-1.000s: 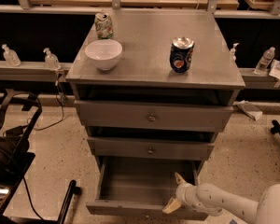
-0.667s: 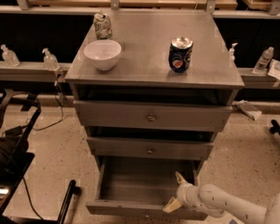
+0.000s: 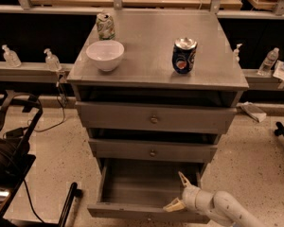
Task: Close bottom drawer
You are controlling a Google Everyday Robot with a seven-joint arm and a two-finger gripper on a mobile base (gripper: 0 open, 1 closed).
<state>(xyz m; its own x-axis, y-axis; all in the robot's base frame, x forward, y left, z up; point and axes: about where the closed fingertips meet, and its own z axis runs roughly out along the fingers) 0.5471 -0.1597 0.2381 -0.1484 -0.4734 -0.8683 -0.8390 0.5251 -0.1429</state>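
Three drawers sit in the grey cabinet point(image 3: 151, 65). Only the bottom drawer point(image 3: 132, 188) is pulled out, low by the floor. At its right front corner, my gripper point(image 3: 178, 192) has its fingers spread apart, holding nothing. I think next comes pushing the front straight in.

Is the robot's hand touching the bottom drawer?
Cannot tell. In the camera view the gripper sits at the front of the open bottom drawer. Its lower finger overlaps the front edge, but no contact or gap shows plainly.
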